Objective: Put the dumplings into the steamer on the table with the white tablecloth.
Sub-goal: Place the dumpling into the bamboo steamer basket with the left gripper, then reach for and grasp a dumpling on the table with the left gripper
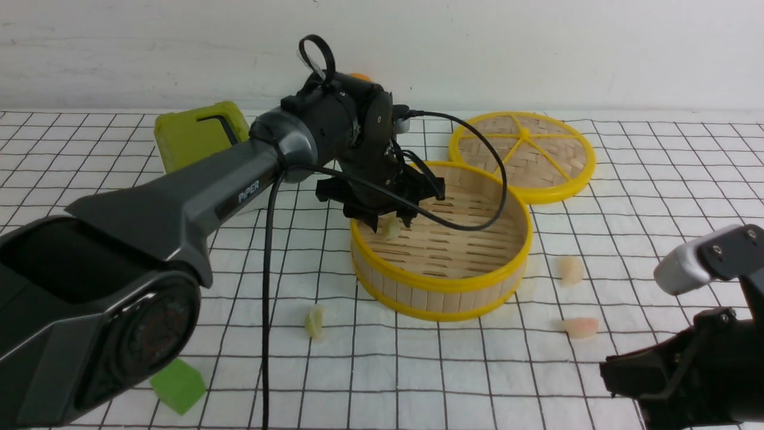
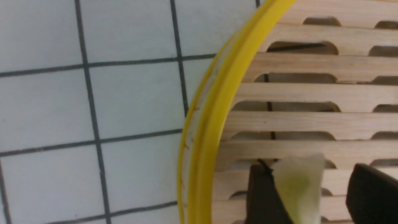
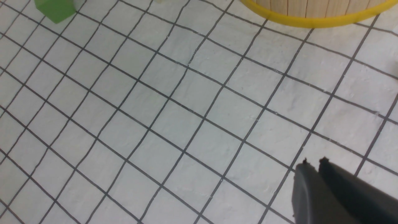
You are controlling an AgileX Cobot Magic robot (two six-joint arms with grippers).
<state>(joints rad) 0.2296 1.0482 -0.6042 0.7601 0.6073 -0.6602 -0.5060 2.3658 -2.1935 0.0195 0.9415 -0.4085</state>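
Steamer (image 1: 441,285): matt wood slats w/ glossy yellow plastic rims; tablecloth (image 1: 477,370): matt, slightly wrinkled cloth.

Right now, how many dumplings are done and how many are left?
Done: one green dumpling lies in the steamer. In hand: none; that dumpling has just been let go, between the left end effector's open jaws. Left: three on the cloth, a green one and two pink ones. The right end effector is shut, holding nothing.
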